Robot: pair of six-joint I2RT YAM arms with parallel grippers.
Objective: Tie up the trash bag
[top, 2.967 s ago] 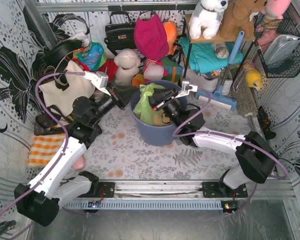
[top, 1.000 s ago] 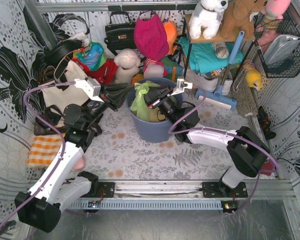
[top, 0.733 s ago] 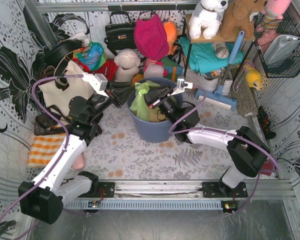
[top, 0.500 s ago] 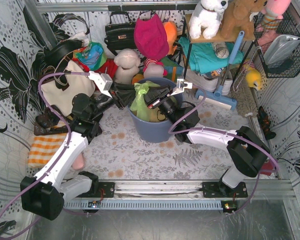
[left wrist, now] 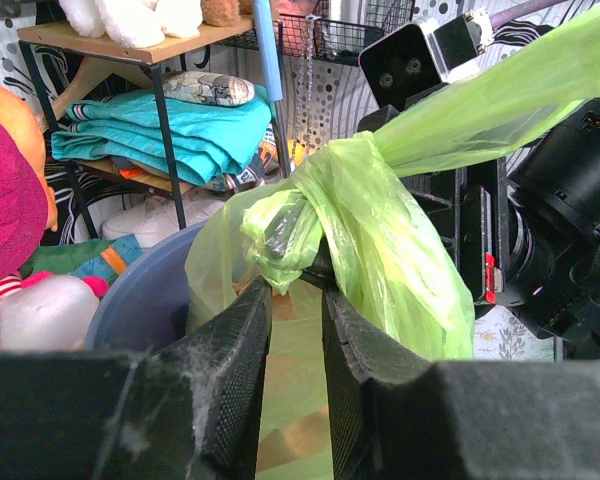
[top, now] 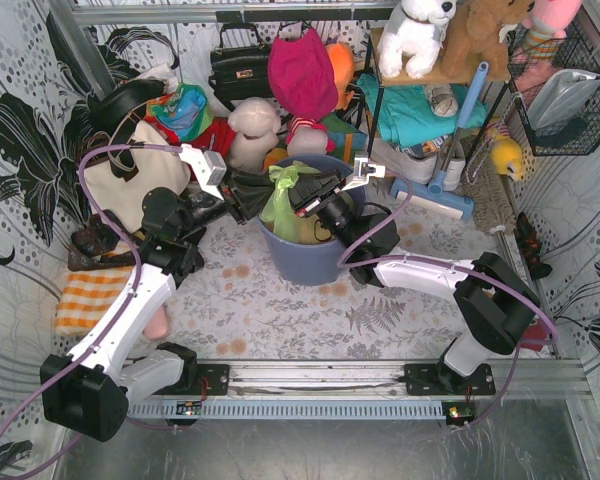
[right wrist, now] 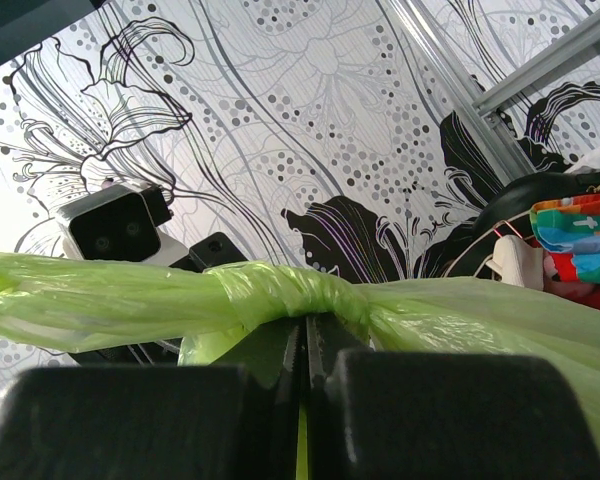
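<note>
The light-green trash bag [top: 283,203] sits in the blue-grey bin [top: 320,265], its top gathered into a knot [left wrist: 285,225], with orange-tan paper showing through the film. My left gripper [top: 242,196] is at the bin's left rim. In the left wrist view its jaws [left wrist: 295,292] stand slightly apart, tips right below the knot, nothing between them. My right gripper [top: 298,203] reaches over the bin from the right. In the right wrist view it [right wrist: 305,328] is shut on a thin strip of the bag just under the knot [right wrist: 280,288], with the film stretched taut to both sides.
Stuffed toys [top: 255,130], a black handbag [top: 238,65] and a cream bag [top: 130,185] crowd behind and left of the bin. A shelf with teal towels [top: 420,110] and a blue mop [top: 445,185] stand at the right. An orange striped cloth [top: 85,300] lies at the left.
My left gripper has turned and opened a little at the bin's rim by the knot. My right gripper has held still on the bag.
</note>
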